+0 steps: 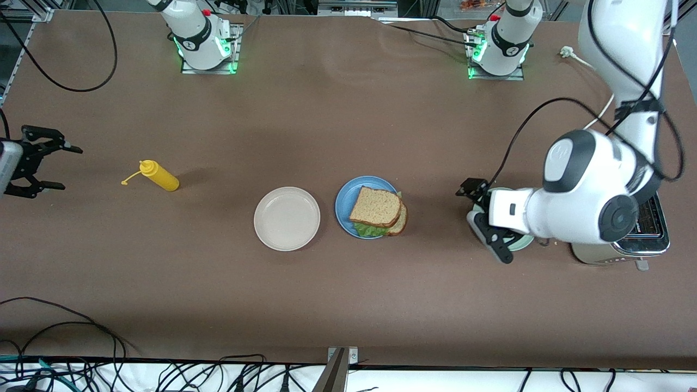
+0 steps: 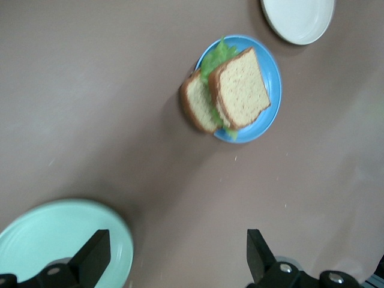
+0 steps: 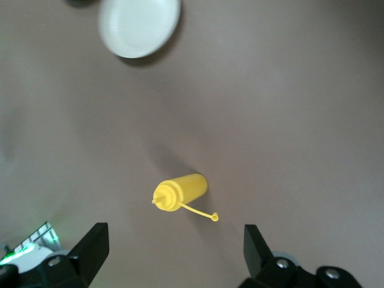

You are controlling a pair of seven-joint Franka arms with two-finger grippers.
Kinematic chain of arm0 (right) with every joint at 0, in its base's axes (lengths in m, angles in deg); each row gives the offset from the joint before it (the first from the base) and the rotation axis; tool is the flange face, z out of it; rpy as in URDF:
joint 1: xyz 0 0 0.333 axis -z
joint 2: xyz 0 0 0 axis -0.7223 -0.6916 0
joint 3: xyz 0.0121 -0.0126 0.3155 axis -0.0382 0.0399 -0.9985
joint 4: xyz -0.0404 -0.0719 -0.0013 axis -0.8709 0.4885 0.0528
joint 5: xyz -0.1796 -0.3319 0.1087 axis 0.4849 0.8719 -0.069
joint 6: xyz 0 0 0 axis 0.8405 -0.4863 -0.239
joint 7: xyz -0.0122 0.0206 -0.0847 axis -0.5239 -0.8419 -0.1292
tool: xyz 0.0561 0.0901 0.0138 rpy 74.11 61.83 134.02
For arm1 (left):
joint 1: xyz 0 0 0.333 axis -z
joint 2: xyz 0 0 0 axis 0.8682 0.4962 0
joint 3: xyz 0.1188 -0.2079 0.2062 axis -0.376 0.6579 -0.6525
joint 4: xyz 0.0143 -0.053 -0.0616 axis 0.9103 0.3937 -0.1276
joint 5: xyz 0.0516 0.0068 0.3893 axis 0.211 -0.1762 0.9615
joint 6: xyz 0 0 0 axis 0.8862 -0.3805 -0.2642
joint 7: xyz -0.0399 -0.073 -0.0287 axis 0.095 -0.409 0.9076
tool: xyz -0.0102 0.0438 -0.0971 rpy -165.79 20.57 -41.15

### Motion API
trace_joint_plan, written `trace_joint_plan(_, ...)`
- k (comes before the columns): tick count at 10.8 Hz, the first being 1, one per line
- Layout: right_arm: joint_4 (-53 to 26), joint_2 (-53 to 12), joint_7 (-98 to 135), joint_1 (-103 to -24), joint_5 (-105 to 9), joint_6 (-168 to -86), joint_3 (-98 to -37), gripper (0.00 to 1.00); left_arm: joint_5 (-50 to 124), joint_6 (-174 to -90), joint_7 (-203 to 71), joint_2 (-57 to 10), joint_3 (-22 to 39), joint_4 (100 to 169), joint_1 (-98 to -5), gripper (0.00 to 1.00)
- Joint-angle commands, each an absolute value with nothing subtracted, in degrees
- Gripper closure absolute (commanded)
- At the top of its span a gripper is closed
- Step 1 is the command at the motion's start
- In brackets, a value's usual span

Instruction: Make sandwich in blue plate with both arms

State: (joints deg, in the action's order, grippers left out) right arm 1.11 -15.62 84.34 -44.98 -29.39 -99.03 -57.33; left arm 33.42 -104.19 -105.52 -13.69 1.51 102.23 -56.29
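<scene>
Fingers of the right gripper [image 1: 41, 166] stand spread and empty at the front view's left edge, over bare brown worktop [image 1: 326, 299]. A yellow plastic squeeze bottle [image 1: 159, 175] stands upright next along. At centre sits a round beige plate [image 1: 287, 218], and just beside it the round matte blue plate [image 1: 345, 204] carrying the sandwich [image 1: 379, 211]: two brown-crusted slices with green lettuce between, the top slice slid off-square, the stack's long axis running diagonally and overhanging the rim toward lower right. Further right, the left gripper [image 1: 482, 224] hangs released over a pale mint-green plate [image 2: 36, 240], beside a chrome toaster [image 1: 648, 239].
</scene>
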Motion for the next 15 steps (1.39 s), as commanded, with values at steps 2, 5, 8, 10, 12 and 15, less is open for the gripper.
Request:
trace_joint_plan(2,-0.1,-13.2,56.3,-50.5,-18.4,-105.8,-57.2,0.0,43.8,-95.9,-94.6,-29.3,-1.1,107.3,-55.8,0.0)
trace_joint_plan(5,-0.9,-12.1,37.1,-53.0,-13.3,-107.7,-57.2,0.0,44.4,-97.6,-91.7,-37.8,-5.7,114.6,-56.3,0.0)
trace_joint_plan(8,-5.0,-8.9,26.0,-57.1,-7.9,-109.4,-57.2,0.0,46.7,-106.2,-86.1,-46.3,-7.5,126.2,-56.6,0.0)
trace_joint_plan(10,-16.0,-1.9,19.7,-59.1,-7.7,-116.2,-57.2,0.0,48.0,-108.2,-77.2,-47.6,-10.5,128.1,-55.9,0.0)
trace_joint_plan(12,-17.4,0.8,19.5,-59.1,-6.4,-116.8,-57.2,0.0,51.7,-108.2,-75.7,-49.1,-11.6,128.3,-55.3,0.0)
trace_joint_plan(15,-16.9,4.1,14.6,-59.2,-5.6,-113.7,-57.2,0.0,49.3,-107.7,-74.9,-51.2,-10.2,129.5,-58.2,0.0)
